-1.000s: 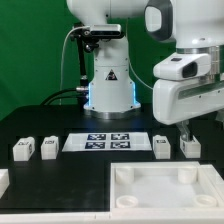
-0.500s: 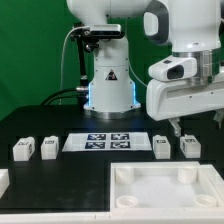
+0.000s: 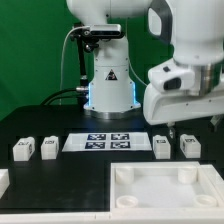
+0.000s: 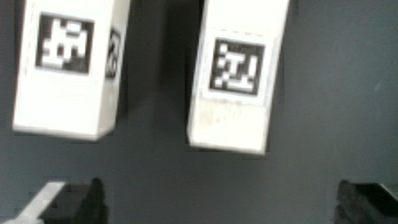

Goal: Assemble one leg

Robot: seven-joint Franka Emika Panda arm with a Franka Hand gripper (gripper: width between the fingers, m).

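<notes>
- I am watching the gripper (image 4: 222, 206) hanging with its jaws spread wide and nothing between them; only the two dark fingertips (image 4: 71, 200) are showing at the edge of the wrist view.
- I am taking the leg (image 4: 240, 75) to be the likely target. It is lying ahead of the fingers and below them on the dark table (image 4: 160, 180), not yet between the jaws.
- I am worrying about the neighbouring leg (image 4: 71, 65), which is sitting just beside the target with a narrow gap between them. If the descent is drifting sideways, one finger may land on it or wedge into the gap and shove both posts.
- I am also noting that both legs are lying slightly skewed to the line of the jaws. A closing grip could twist the post or pinch only a corner.
- The leg is looking like a white rectangular post, longer than wide, with smooth faces. A black-and-white square tag is sitting near the middle.
</notes>
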